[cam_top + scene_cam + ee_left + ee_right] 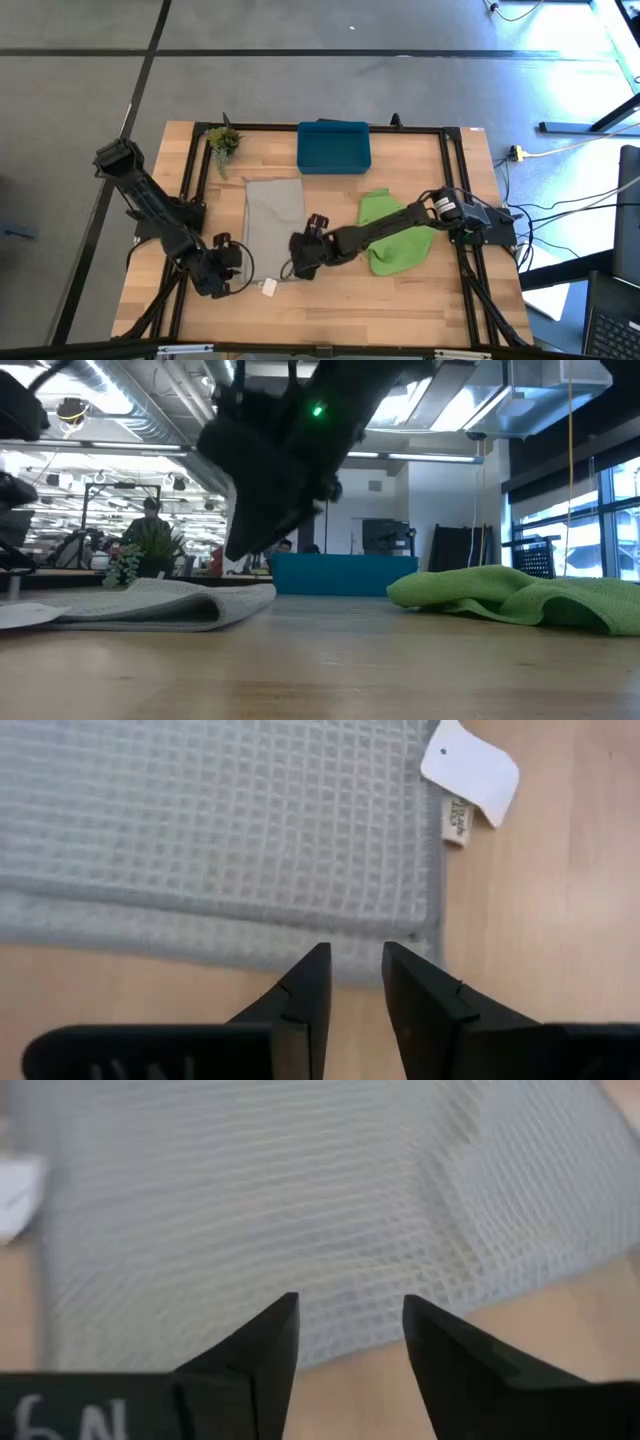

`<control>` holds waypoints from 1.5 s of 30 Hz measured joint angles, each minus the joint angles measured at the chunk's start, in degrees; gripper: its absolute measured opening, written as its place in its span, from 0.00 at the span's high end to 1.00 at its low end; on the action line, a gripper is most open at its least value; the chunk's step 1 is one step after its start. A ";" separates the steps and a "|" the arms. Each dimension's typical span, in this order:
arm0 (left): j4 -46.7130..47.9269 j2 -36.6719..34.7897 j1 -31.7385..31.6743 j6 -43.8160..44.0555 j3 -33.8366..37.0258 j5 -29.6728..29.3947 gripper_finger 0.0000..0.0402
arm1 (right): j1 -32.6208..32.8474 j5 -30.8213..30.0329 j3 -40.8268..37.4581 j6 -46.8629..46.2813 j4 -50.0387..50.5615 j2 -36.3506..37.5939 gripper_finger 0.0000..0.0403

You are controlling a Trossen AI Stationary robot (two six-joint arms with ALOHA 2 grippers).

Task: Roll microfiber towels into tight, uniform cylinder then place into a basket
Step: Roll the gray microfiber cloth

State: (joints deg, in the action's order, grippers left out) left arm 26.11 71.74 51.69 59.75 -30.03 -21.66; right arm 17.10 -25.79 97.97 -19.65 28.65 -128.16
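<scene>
The grey microfiber towel lay flat on the wooden table, lengthwise from near the basket toward the front edge, its white tag sticking out at the front corner. Both arms had gathered at that front hem, which looked like the place to start a roll away toward the basket. The left gripper sat just off the towel's front-left corner; in its wrist view the fingers stood a narrow gap apart with nothing between them, tips just short of the hem. The right gripper was at the front-right edge of the same towel, its fingers spread a little wider and likewise empty, hovering over the waffle weave. From the low view the near edge of the grey towel already sat slightly raised and folded over.

The lime green towel lay crumpled toward the right edge of the table, partly under the right arm, waiting its turn. The teal basket stood empty at the back edge, centre, just beyond the grey towel's far end. A small plant sprig sat at the back-left corner, clear of the rolling path. Nothing lay between towel and basket, though the tag could catch in the first turn
</scene>
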 joint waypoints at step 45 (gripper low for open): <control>1.12 -3.12 3.47 1.59 -3.16 -4.54 0.79 | 4.14 13.99 10.28 10.39 3.80 -5.45 0.98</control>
State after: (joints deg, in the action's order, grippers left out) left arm 27.22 68.62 55.16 61.34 -33.19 -26.20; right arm 21.25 -11.80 108.26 -9.26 32.45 -133.60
